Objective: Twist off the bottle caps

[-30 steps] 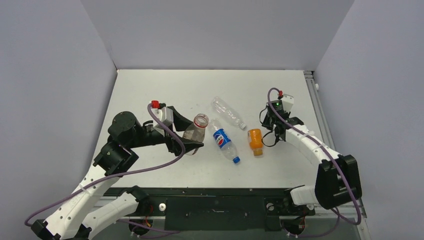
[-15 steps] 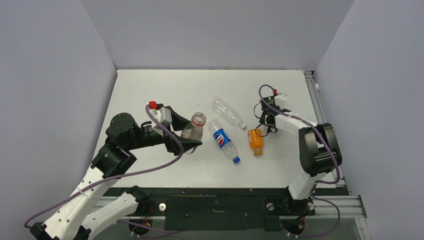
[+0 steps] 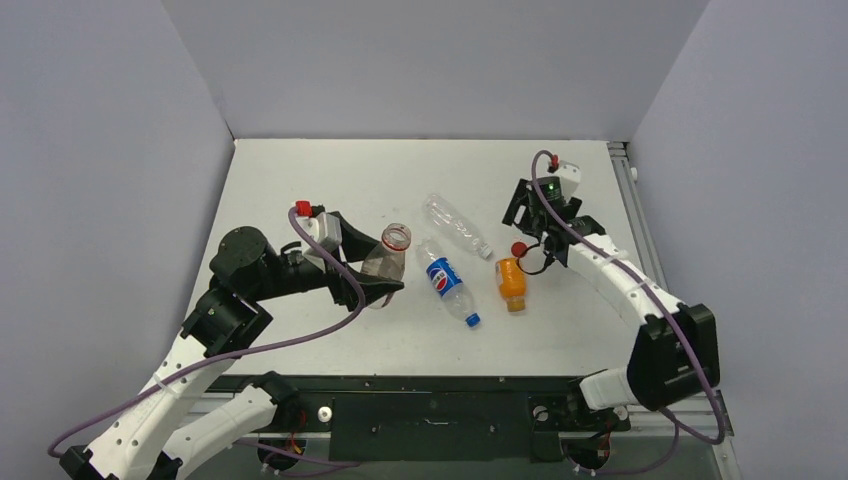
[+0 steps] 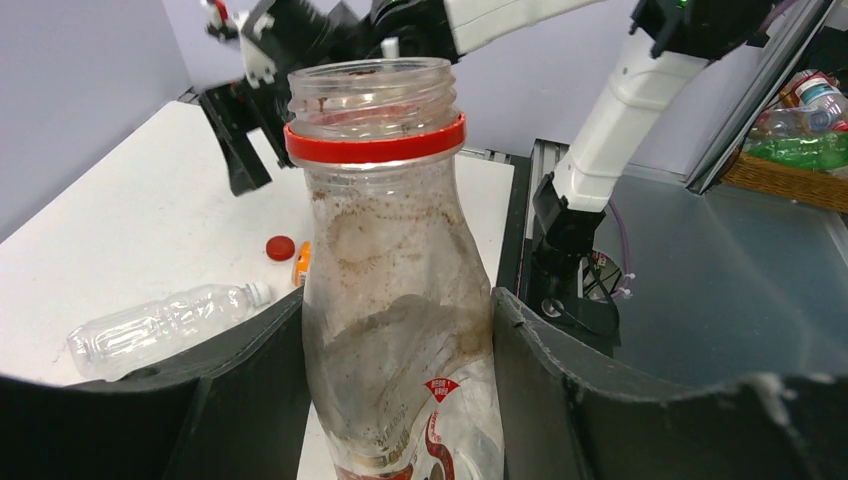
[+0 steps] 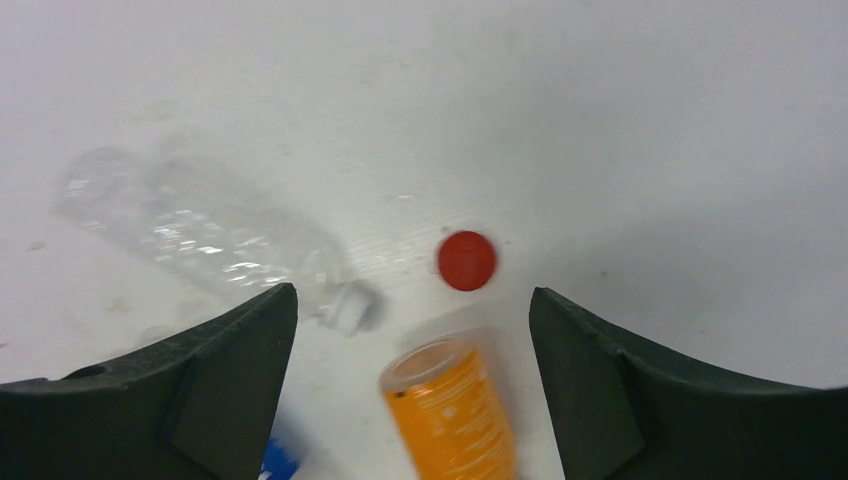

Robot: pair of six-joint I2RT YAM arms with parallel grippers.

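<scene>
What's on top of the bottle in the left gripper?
Nothing: the reddish-label bottle ends in an open mouth above a red ring. A red cap lies loose behind it. The bottle's base is out of view.

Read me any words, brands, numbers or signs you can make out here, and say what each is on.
Pepsi globe emblem, with the word PEPSI beside it: on the blue-labelled bottle.
White marks on the red label of the uncapped red-ringed bottle: too small to read.
No other text is readable.
</scene>
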